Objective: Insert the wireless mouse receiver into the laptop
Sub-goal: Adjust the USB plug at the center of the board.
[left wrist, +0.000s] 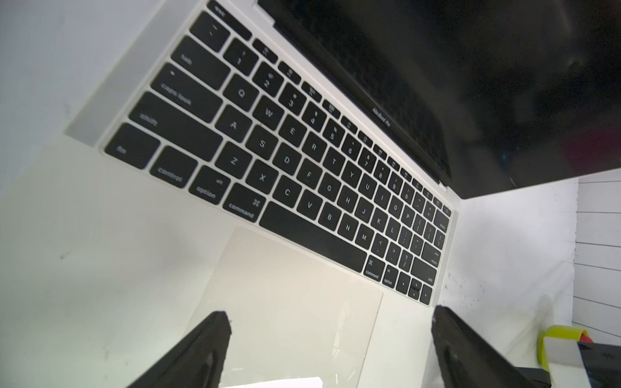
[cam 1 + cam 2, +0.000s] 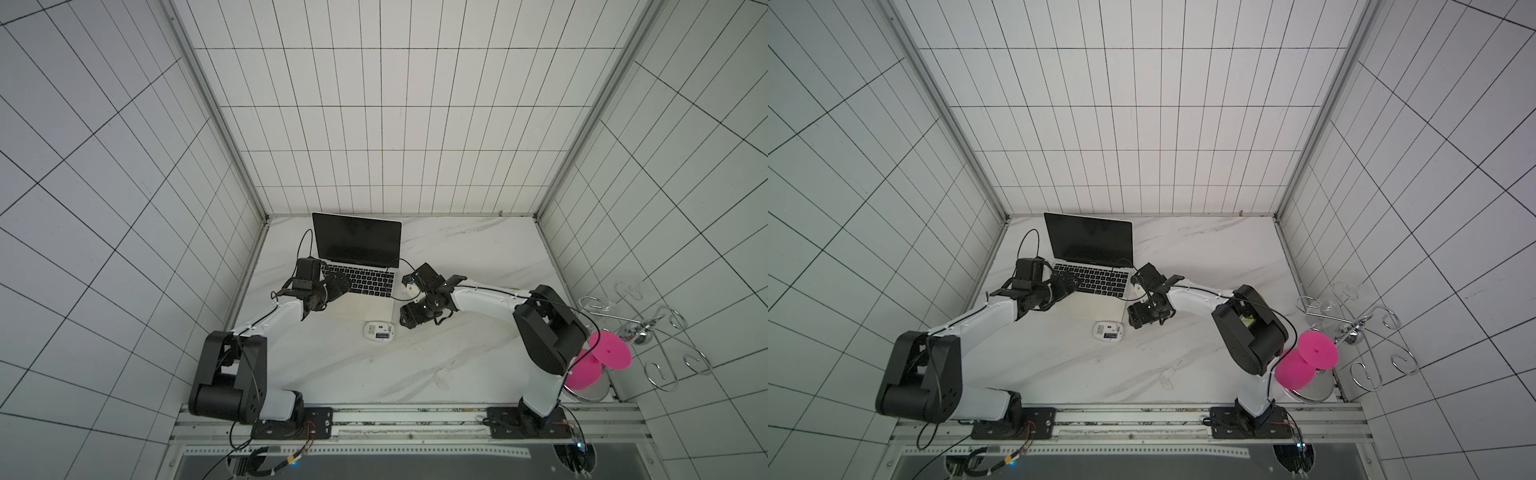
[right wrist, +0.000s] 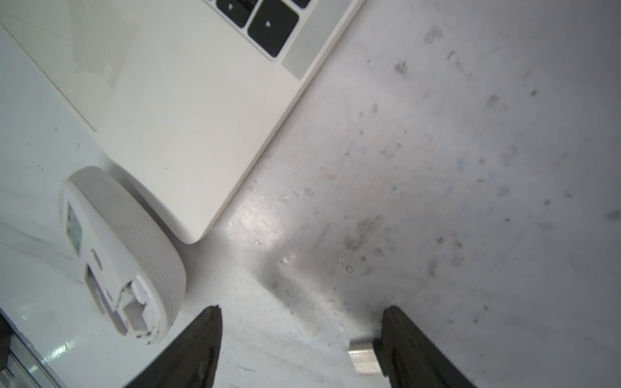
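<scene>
your left arm [image 2: 270, 318] folds at its black elbow block and sends the white forearm forward and inward, toward the middle. its wrist carries the left gripper [image 2: 337, 286] out past the forearm, pointing inward toward your other arm and tipped somewhat down. in the left wrist view its two black fingers [image 1: 205, 349] stand wide apart. your right arm [image 2: 486, 294] is bent the opposite way, with its forearm running low and inward from the elbow. its wrist turns the right gripper [image 2: 406, 318] inward and downward. in the right wrist view that gripper's fingers [image 3: 198, 346] are also well apart. the two grippers are near each other, not touching.
</scene>
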{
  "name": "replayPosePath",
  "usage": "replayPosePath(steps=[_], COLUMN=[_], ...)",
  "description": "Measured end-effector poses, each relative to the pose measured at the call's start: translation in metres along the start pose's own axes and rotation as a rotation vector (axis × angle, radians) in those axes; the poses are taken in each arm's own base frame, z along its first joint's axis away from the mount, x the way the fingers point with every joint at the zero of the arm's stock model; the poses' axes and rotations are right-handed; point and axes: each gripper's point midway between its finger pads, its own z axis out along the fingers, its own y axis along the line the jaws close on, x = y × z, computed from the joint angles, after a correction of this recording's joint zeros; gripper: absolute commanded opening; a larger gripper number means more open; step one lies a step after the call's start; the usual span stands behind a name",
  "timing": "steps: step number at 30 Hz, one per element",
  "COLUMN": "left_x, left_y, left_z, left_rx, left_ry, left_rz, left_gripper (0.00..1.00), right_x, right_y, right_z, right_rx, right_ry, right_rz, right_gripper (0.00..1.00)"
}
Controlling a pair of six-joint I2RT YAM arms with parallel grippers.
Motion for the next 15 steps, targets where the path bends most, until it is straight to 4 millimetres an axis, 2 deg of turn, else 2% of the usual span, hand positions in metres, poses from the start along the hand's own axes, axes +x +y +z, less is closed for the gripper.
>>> replayPosePath(steps=[6,11,15], left_x=[0.006,0.009,0.007], left_y=[-0.001,-0.011,-0.017], left_z=[0.002,0.000,-0.004], left_rx=[0.025,0.087,0.118], left_ry=[0.014,0.021,0.005], left_rz=[-0.005,0.005,0.016], left_gripper=[0.95,0.95,0.95], right_x=[0.020,0.033,0.040], right_y=[-0.005,-0.006,-0.013], right_z=[-0.007,-0.011,-0.016], right_rx=[0.016,0.012,0.067], right_ry=[0.025,0.048,0.061], right_rz=[0.015,0.003,-0.011], right_gripper=[0.73,0.69,0.65])
